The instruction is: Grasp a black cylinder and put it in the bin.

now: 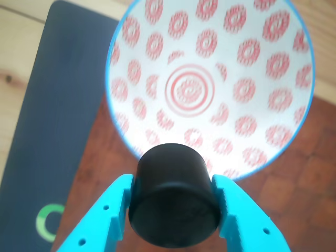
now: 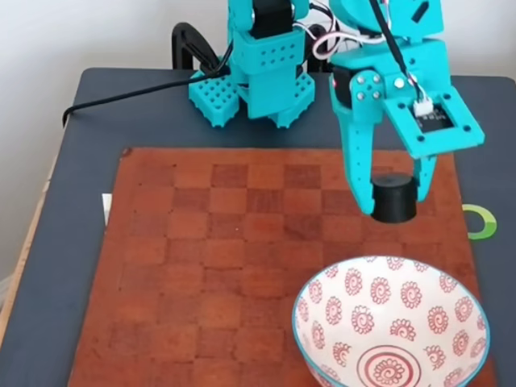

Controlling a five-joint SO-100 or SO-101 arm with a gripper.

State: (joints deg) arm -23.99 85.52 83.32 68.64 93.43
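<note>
Clamping the black cylinder [image 2: 394, 198] between its two turquoise fingers, the gripper [image 2: 393, 201] holds the piece clear of the checkerboard [image 2: 218, 266] in the fixed view, with brown squares visible below it. Both fingers press against the cylinder's curved sides; in the other view the cylinder [image 1: 173, 197] fills the gap between them, its flat round face turned toward the lens.

The bin [image 2: 391, 326], a white bowl with red swirl motifs and a thin blue rim, sits at the board's near right corner in the fixed view, its lower edge cut off by the frame. A band of bare squares separates its far rim from the held cylinder. In the other view the bin [image 1: 247, 68] lies open beyond the cylinder, whose top edge overlaps the bowl's near rim.

Left of the bowl, the checkerboard is unoccupied across its full width. The dark table [image 2: 72, 242] borders the board on both sides. The arm's base [image 2: 254, 81] stands behind the board's far edge.
</note>
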